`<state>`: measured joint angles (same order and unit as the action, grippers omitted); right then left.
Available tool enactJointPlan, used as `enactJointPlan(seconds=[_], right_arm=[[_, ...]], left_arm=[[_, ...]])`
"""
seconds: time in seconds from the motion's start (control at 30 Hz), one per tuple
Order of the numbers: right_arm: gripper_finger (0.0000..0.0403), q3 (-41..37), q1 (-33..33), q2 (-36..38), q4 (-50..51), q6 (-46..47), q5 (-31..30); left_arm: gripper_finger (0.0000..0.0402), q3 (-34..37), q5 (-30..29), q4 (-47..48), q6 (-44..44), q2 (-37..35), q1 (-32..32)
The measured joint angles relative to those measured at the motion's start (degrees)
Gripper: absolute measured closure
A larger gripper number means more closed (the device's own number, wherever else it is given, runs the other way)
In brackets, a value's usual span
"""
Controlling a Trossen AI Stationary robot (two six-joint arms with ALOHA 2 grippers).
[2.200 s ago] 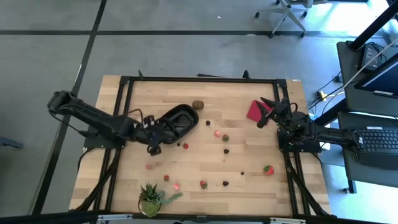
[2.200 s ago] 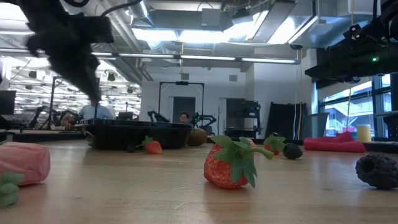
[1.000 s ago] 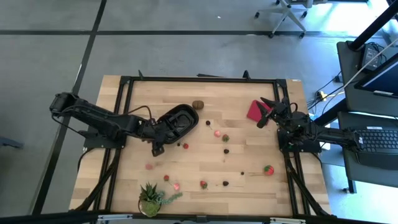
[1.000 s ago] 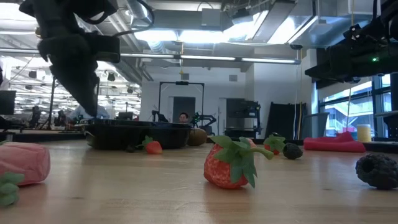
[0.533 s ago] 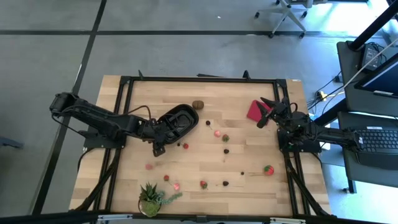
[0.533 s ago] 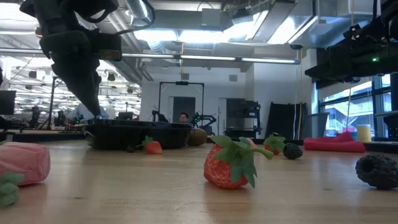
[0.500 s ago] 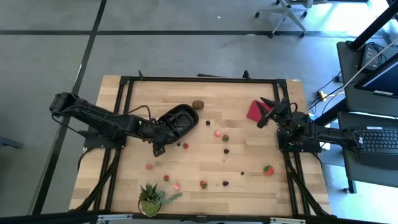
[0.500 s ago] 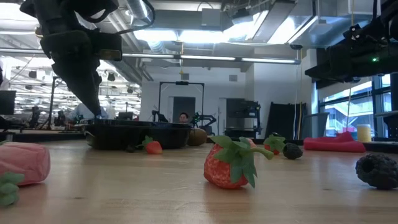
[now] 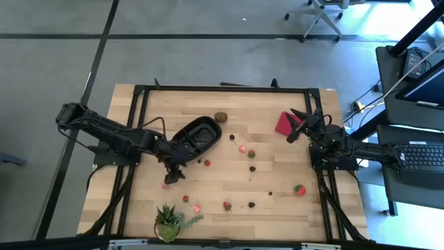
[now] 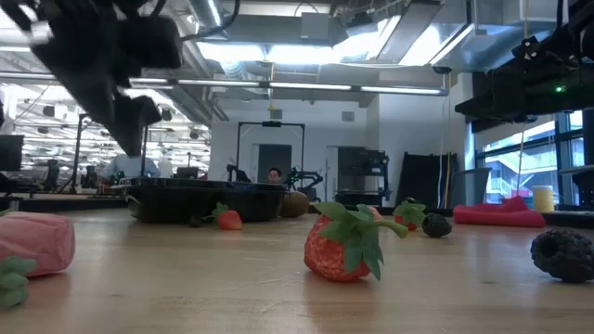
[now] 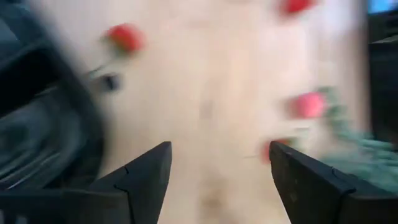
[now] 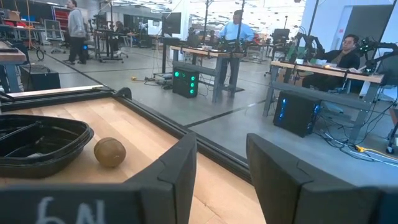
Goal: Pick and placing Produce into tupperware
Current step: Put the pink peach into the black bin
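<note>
Two dark robot arms reach over the pale wooden slatted surface (image 9: 277, 177). The left hand (image 9: 173, 173) hangs just off the near end of the black rounded-oblong plastic tupperware tray (image 9: 196, 133), beside it and not over it. In the left wrist view, blurred, its fingers (image 11: 144, 176) stand spread wide with bare wood between them and nothing held. A small pink-red fruit piece (image 9: 166, 185) lies on the surface just beside this hand. The right hand (image 9: 297, 127) sits well apart near the right edge, next to the flat red square object (image 9: 285, 123); its fingers (image 12: 175, 167) are parted and hold nothing. Small red and dark fruit pieces (image 9: 251, 167) lie scattered over the surface between the two hands, all outside the tray. A brown round fruit piece (image 9: 220, 117) rests just beyond the tray's far end. A red strawberry with a green top (image 10: 344, 245) lies nearest the low camera. A green spiky potted plant (image 9: 168, 220) stands at the front edge.
</note>
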<state>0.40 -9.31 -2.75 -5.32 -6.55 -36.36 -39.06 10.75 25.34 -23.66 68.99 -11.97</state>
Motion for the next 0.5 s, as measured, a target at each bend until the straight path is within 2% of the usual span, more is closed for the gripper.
enactJointPlan(seconds=[0.17, 0.33, 0.5], right_arm=[[0.0260, 0.0, 0.0, 0.0, 0.0, 0.0, 0.0], [0.0260, 0.0, 0.0, 0.0, 0.0, -1.5, 0.0], [0.0260, 0.0, 0.0, 0.0, 0.0, -1.5, 0.0]], left_arm=[[0.0138, -3.0, 5.5, -2.9, 5.7, -0.1, -3.0], [0.0146, -4.4, 0.1, -2.0, 7.5, -1.4, -5.0], [0.0157, -4.4, -2.3, -0.6, 5.3, -1.4, -5.2]])
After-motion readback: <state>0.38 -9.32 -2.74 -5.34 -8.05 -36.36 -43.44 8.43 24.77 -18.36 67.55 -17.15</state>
